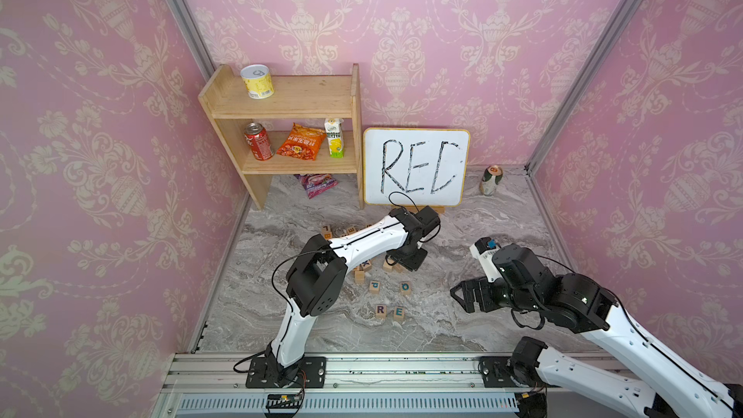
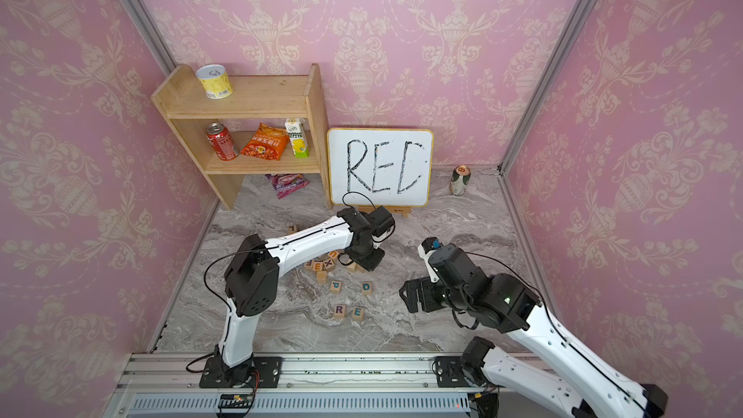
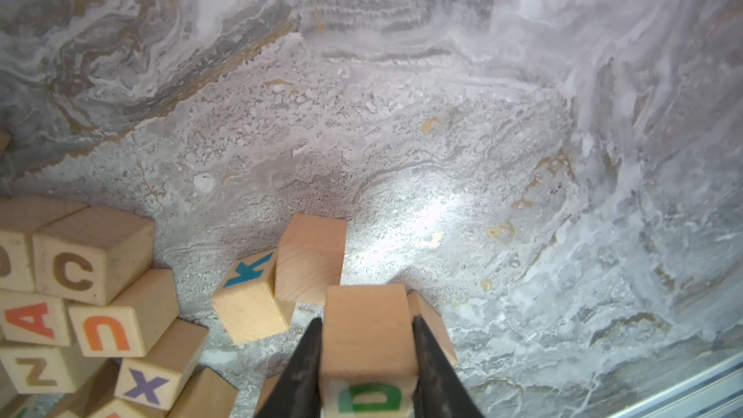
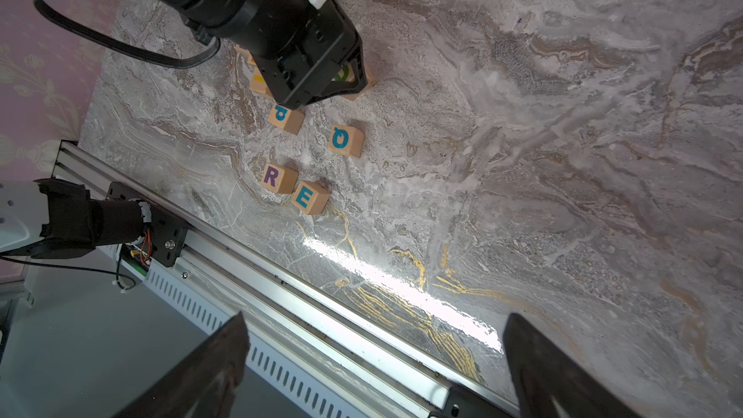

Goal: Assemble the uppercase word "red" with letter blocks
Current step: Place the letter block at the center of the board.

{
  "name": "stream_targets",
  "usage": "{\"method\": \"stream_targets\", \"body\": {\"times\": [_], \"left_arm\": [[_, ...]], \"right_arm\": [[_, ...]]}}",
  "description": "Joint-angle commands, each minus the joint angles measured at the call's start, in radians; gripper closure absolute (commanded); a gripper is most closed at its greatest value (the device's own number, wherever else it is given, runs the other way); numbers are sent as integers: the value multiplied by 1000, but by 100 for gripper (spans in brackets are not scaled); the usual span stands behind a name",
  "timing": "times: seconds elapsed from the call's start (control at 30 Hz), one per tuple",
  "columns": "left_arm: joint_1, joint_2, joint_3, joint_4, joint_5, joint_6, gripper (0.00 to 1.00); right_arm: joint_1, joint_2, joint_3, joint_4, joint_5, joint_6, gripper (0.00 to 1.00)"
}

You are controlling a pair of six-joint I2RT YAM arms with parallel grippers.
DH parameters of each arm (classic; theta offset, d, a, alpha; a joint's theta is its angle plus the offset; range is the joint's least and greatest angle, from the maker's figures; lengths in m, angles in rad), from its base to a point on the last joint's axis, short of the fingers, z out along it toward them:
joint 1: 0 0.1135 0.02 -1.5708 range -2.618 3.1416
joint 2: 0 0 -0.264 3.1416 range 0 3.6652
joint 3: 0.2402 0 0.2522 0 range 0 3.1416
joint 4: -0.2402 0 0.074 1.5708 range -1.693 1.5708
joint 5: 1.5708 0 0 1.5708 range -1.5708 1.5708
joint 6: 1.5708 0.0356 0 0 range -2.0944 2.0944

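The left gripper (image 3: 366,320) is clamped on the green D block (image 3: 364,355), with a dark finger pressed against each side of the cube. Just ahead of its tips lie a blank-faced block (image 3: 311,259) and the blue K block (image 3: 249,301), touching each other. A heap of blocks (image 3: 96,259) showing C, U, A and X sits off to one side. The purple R block (image 4: 277,178) and blue E block (image 4: 308,197) sit side by side, well away from this gripper toward the base rail (image 4: 281,275). The P block (image 4: 285,117) and Q block (image 4: 345,139) lie between them and the gripper. The right gripper (image 4: 374,319) hangs with its jaws spread wide, holding nothing.
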Motion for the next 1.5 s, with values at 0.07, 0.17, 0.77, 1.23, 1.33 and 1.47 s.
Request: {"method": "stream_targets", "body": {"times": [0.07,0.17,0.77,1.23,1.33,1.47], "left_arm": [[-30,-15,24,-57,5,244,78],[-47,-37,-7,-27,-19,292,79],[-202,-161,-196,167,-14,350,82],[-320,-175,-274,210,-27,312,82],[-341,-167,-283,222,-32,300,80],[-358,-147,-288,232,-42,295,79]], "right_arm": [[-7,-25,-8,-27,-17,21,0],[-7,-34,-10,-34,-20,30,0],[-6,-182,-42,-127,-28,137,0],[-5,-267,-61,-187,-38,185,0],[-5,-284,-69,-194,-46,194,0],[-4,-299,-77,-204,-55,201,0]]}}
